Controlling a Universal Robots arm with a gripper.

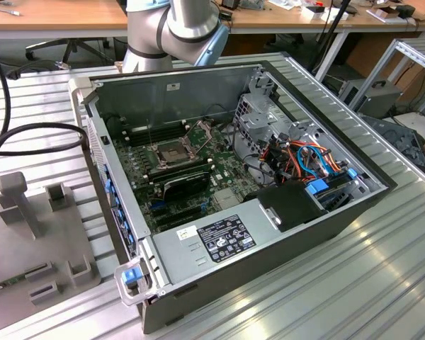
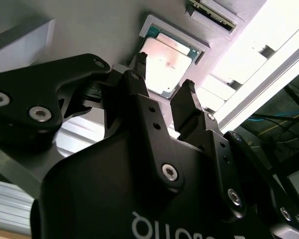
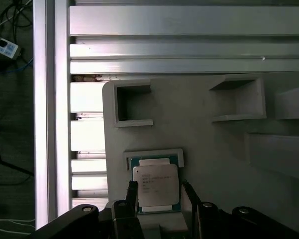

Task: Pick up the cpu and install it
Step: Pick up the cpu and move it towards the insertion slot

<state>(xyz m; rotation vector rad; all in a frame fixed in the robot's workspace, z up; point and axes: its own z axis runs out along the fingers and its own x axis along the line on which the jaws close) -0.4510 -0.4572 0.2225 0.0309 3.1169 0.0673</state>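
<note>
Your gripper (image 3: 159, 186) hangs close over the cpu (image 3: 154, 177), jaws released and standing one on either side of the chip, with no grip visible in either wrist view. The cpu lies flat in a shallow framed pocket of the grey tray (image 3: 214, 164), which rests on the ribbed metal counter (image 3: 164, 50). On the exterior view's right, the open computer case (image 1: 290, 248) shows its motherboard (image 1: 227, 166) and dark socket (image 1: 171, 152).
</note>
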